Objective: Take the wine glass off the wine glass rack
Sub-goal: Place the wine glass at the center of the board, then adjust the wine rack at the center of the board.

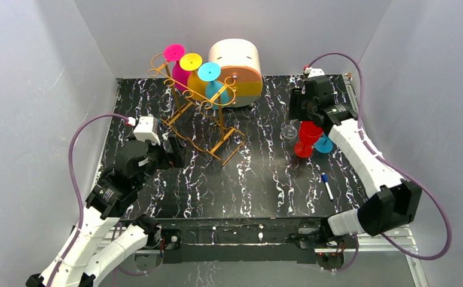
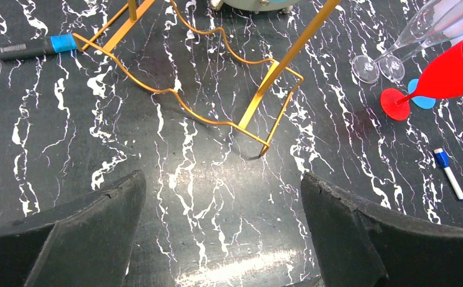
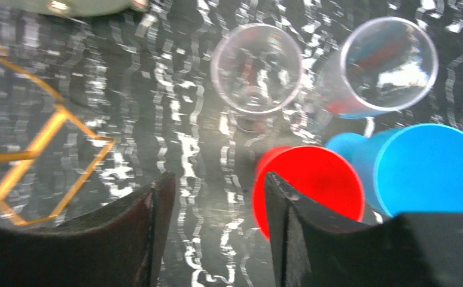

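**While three coloured glasses [image 1: 191, 61] hang, red wine glass [image 1: 308, 133] stands on counter [image 1: 247, 179]**

Although the wine glass rack [image 1: 202, 107] at the rear left carries the three coloured glasses upside down on its rails, the red wine glass stands upright well apart from it on the right, beside a blue glass [image 1: 323, 143] and two clear glasses [image 1: 289, 131]. Right fingers [image 3: 127, 239] hover over it, partly spread, gripping nothing. Left fingers [image 2: 97, 227] are wide apart and empty, near the rack's base.
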Controlling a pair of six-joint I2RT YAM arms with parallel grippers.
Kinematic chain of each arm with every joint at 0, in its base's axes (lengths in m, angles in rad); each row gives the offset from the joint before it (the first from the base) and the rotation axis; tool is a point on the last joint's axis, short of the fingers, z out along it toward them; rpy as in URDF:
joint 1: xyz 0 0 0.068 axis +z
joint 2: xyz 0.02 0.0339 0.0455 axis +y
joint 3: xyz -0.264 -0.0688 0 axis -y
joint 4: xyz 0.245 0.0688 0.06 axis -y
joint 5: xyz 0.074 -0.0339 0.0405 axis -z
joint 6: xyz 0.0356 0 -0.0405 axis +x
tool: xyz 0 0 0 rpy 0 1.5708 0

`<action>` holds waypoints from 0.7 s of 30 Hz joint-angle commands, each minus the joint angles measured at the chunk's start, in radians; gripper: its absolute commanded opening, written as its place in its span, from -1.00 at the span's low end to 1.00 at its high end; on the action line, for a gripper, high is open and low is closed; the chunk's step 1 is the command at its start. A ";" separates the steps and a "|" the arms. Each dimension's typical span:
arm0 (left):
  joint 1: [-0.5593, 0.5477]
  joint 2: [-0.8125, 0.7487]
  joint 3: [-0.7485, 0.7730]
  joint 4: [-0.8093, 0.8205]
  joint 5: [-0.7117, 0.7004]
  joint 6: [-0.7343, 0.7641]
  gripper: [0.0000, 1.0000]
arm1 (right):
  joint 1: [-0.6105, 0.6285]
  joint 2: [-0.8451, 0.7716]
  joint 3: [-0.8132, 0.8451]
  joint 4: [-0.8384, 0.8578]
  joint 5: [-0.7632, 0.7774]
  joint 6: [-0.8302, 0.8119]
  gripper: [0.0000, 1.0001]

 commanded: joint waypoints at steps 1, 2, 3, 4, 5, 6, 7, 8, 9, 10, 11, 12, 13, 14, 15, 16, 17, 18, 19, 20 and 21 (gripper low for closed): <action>0.001 -0.016 -0.011 -0.001 -0.038 0.029 0.97 | -0.006 -0.127 0.050 0.040 -0.219 0.102 0.35; 0.001 -0.015 -0.012 -0.001 -0.040 0.029 0.97 | -0.006 -0.149 0.039 0.095 -0.259 0.138 0.38; 0.000 -0.016 -0.013 -0.001 -0.044 0.028 0.97 | -0.007 -0.169 0.023 0.141 -0.329 0.187 0.40; 0.000 -0.016 -0.015 -0.001 -0.044 0.026 0.97 | -0.005 -0.185 0.005 0.199 -0.386 0.228 0.41; 0.001 -0.017 -0.015 -0.002 -0.046 0.023 0.97 | -0.006 -0.195 -0.017 0.265 -0.457 0.268 0.42; 0.000 -0.018 -0.016 -0.002 -0.048 0.022 0.97 | -0.006 -0.196 -0.036 0.328 -0.525 0.310 0.45; 0.001 -0.017 -0.016 -0.001 -0.048 0.022 0.97 | -0.006 -0.190 -0.049 0.392 -0.599 0.348 0.47; 0.001 -0.018 -0.015 -0.003 -0.047 0.021 0.97 | -0.005 -0.176 -0.057 0.446 -0.687 0.372 0.51; 0.001 -0.018 -0.013 -0.005 -0.047 0.022 0.97 | -0.005 -0.158 -0.060 0.501 -0.767 0.394 0.55; 0.001 -0.020 -0.011 -0.009 -0.047 0.022 0.97 | -0.005 -0.137 -0.062 0.552 -0.845 0.418 0.58; 0.000 -0.022 -0.010 -0.013 -0.047 0.023 0.97 | -0.004 -0.118 -0.063 0.601 -0.903 0.442 0.63; 0.001 -0.026 -0.011 -0.018 -0.048 0.024 0.97 | 0.000 -0.100 -0.066 0.656 -0.940 0.471 0.65; 0.001 -0.029 -0.012 -0.021 -0.048 0.025 0.97 | 0.005 -0.085 -0.067 0.693 -0.960 0.497 0.69; 0.000 -0.032 -0.013 -0.024 -0.047 0.027 0.97 | 0.013 -0.072 -0.063 0.723 -0.970 0.519 0.71; 0.001 -0.036 -0.015 -0.027 -0.047 0.028 0.97 | 0.024 -0.056 -0.054 0.744 -0.979 0.533 0.73; 0.001 -0.038 -0.016 -0.027 -0.047 0.028 0.97 | 0.036 -0.040 -0.038 0.756 -0.990 0.542 0.74; 0.001 -0.039 -0.017 -0.029 -0.048 0.028 0.97 | 0.048 -0.013 -0.020 0.757 -1.003 0.550 0.75; 0.001 -0.038 -0.018 -0.029 -0.047 0.027 0.97 | 0.061 0.006 -0.004 0.762 -1.011 0.564 0.76; 0.001 -0.038 -0.018 -0.028 -0.047 0.025 0.97 | 0.074 0.020 0.003 0.774 -1.007 0.578 0.76; 0.001 -0.036 -0.019 -0.029 -0.048 0.025 0.97 | 0.088 0.035 0.006 0.792 -0.999 0.589 0.76; 0.001 -0.033 -0.018 -0.029 -0.049 0.025 0.97 | 0.102 0.047 0.008 0.810 -0.989 0.593 0.76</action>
